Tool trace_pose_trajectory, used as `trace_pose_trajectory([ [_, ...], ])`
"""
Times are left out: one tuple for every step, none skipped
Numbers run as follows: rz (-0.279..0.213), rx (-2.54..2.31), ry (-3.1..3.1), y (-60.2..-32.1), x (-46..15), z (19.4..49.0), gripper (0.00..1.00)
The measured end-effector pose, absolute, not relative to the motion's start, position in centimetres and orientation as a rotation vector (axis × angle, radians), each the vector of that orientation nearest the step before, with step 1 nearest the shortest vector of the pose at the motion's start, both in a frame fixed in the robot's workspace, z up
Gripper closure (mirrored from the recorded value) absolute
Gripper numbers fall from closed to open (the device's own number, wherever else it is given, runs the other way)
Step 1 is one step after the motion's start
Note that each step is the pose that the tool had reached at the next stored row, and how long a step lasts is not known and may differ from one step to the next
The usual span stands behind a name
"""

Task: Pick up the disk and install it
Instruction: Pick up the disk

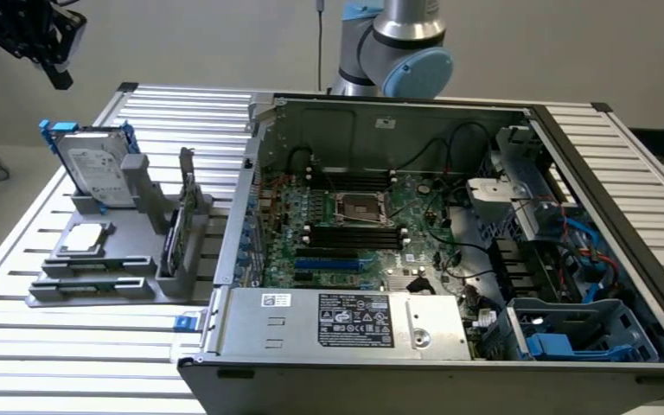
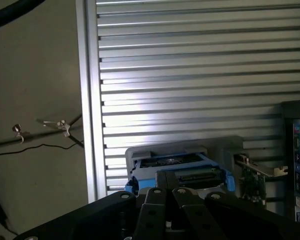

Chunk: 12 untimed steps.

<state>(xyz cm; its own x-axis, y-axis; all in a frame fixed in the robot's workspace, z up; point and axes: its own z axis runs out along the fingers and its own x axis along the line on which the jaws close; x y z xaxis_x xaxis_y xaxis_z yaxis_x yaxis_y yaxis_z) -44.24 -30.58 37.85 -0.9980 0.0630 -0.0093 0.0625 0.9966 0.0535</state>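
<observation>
Shut on nothing, the gripper (image 1: 60, 78) hangs high above the outer corner of the table, on the exterior view's left. Its two fingers (image 2: 154, 200) lie closed together in the wrist view.

Below it, well apart, the disk (image 1: 92, 169) stands upright on edge in a grey stand (image 1: 124, 281), label facing out and blue rails (image 1: 47, 137) clipped along its sides. From the wrist view its top edge (image 2: 180, 167) shows, blue at both ends.

I judge the disk rigid and fairly heavy for its size, with smooth metal faces that could slip under narrow pads. It should be sensitive to knocks. The safer hold looks like a pinch across the flat faces near the top edge, centred between the rails, clear of the connector end and the plastic clips.

On the same stand lie a small square chip (image 1: 86, 239), flat near the front, and a thin green card (image 1: 184, 216), upright beside the disk.

Next to the stand, on the exterior view's right, sits the open computer case (image 1: 424, 112) on the slatted table (image 1: 79, 363), with blue drive bays (image 1: 574, 337) in its near corner.
</observation>
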Motion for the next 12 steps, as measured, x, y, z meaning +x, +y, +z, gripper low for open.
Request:
trace_pose_trajectory([
  [0.083,0.098,3.128,-30.58,-44.25,37.85,0.89],
  [0.083,0.098,3.128,-30.59,-44.26,37.85,0.89],
  [0.083,0.098,3.128,-30.59,-44.27,37.86,0.89],
  [0.083,0.098,3.128,-30.58,-44.29,37.86,0.89],
  [0.083,0.098,3.128,-30.59,-44.29,37.85,0.89],
  [0.083,0.098,3.128,-30.58,-44.30,37.85,0.89],
  [0.082,0.099,3.127,-30.57,-44.42,37.84,0.89],
  [0.079,0.098,3.125,-30.51,-44.58,37.81,0.89],
  [0.077,0.098,3.124,-30.50,-44.67,37.76,0.89],
  [0.077,0.096,3.124,-30.51,-44.69,37.71,0.89],
  [0.077,0.092,3.124,-30.51,-44.72,37.66,0.89],
  [0.077,0.081,3.125,-30.51,-44.75,37.63,0.89],
])
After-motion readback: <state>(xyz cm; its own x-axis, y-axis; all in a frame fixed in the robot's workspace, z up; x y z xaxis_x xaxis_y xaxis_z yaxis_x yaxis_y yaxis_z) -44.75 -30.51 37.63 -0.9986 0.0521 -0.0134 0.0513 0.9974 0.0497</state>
